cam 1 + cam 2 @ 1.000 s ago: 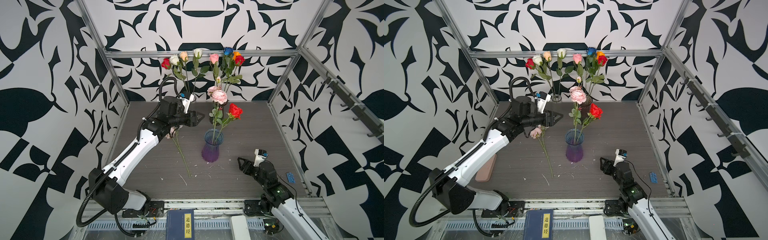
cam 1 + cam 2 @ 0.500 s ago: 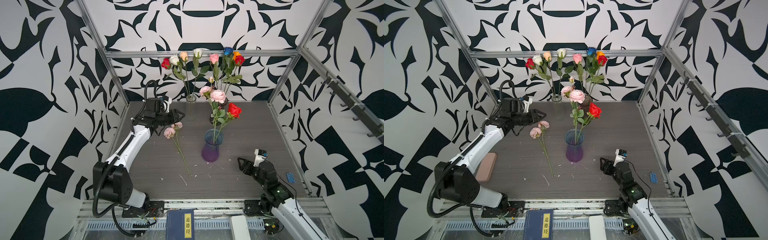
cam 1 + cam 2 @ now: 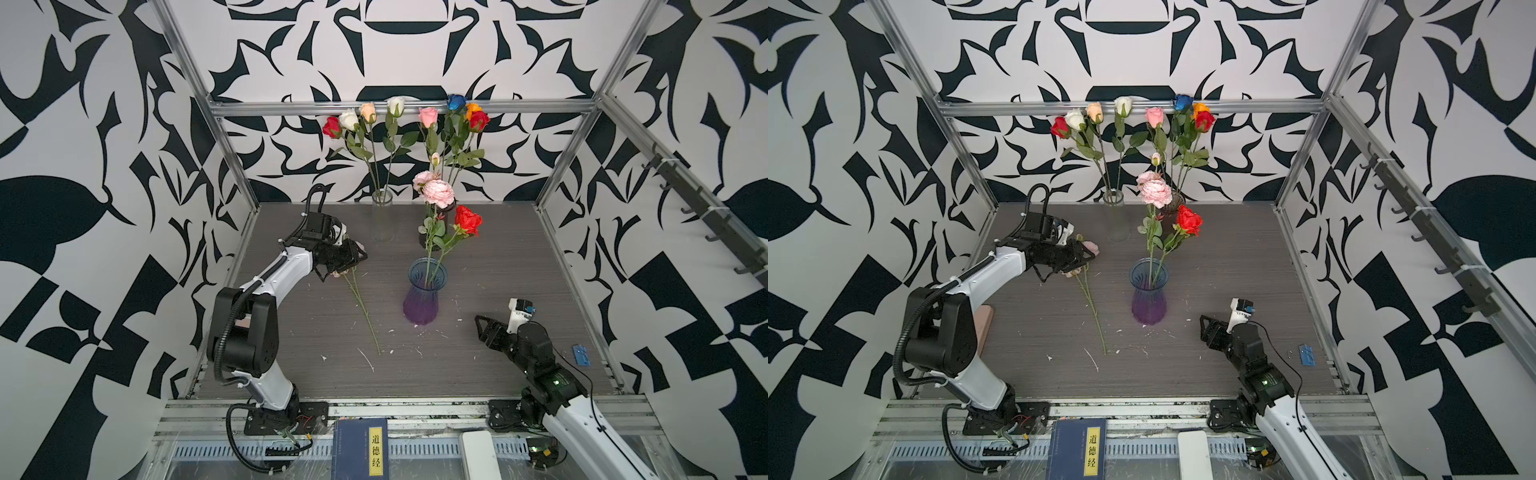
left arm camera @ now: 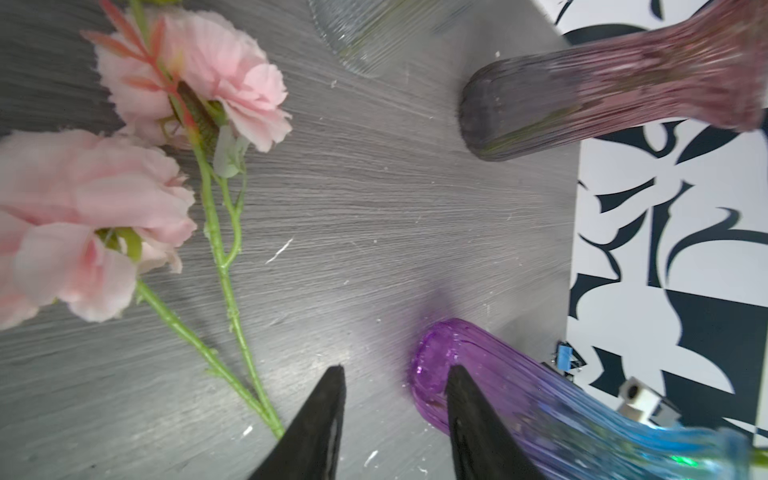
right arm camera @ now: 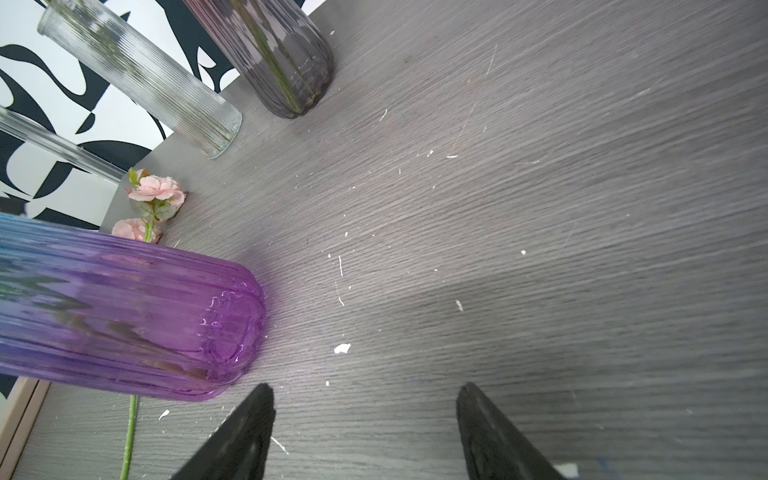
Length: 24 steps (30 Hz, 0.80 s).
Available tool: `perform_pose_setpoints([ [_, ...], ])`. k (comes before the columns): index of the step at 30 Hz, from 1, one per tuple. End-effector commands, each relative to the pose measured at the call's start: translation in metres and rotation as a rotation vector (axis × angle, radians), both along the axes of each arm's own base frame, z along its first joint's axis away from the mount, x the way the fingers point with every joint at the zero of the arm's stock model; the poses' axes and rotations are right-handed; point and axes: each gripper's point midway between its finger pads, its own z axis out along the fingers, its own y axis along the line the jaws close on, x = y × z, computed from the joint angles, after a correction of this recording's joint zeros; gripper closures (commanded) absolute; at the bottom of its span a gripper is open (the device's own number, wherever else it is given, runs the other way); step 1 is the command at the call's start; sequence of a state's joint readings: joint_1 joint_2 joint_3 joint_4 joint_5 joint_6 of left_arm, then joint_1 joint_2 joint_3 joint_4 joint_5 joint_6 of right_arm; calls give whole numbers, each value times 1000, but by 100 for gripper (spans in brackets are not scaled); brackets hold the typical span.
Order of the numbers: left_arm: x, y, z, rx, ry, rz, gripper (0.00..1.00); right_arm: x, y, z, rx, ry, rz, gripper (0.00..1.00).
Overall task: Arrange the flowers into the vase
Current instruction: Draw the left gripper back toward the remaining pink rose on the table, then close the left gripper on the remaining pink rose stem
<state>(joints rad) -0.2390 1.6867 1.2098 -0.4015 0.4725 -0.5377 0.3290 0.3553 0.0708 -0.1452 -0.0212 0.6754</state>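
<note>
Left wrist view is filled by the two blooms of a pink frilly flower (image 4: pixel 83 216), which is laid flat on the grey counter (image 4: pixel 395 208); its green stem (image 4: pixel 224 270) is passed just beside one black finger (image 4: pixel 320 428) of the left hand (image 4: pixel 397 370), not between the fingers. The left hand is released: only counter and the edge of the purple vase's base are seen in its gap and nothing is grasped. In both top views this hand is held low over the blooms, and the stem is stretched from there toward the front edge, to the left of the purple vase (image 3: pixel 422 307). The purple vase is stood upright near the middle of the counter, and two flowers are already placed in it: a red rose (image 3: pixel 468 220) and a tall pink bloom (image 3: pixel 436 193). Behind it, near the back wall, a clear ribbed vase (image 3: pixel 382 226) with four roses (image 3: pixel 349 120) and a dark vase (image 5: pixel 282 54) with other roses (image 3: pixel 428 116) are stood. The right hand (image 3: pixel 482 328) is found low at the front right of the counter, apart from the purple vase; in the right wrist view its fingers (image 5: pixel 245 436) are spread wide with only counter between them, so it is released also.
</note>
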Motion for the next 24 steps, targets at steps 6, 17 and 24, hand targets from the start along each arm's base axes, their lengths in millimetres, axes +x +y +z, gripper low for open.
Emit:
perform_pose_setpoints([
  [6,-12,18,-58,20,178,28,61,-2,-2,-4,-11,16,-7,27],
  [17,-18,31,-86,18,251,59,63,-1,-2,-3,-11,12,-8,27],
  [24,-18,36,-93,22,265,74,64,-2,-2,-3,-11,15,-10,27],
])
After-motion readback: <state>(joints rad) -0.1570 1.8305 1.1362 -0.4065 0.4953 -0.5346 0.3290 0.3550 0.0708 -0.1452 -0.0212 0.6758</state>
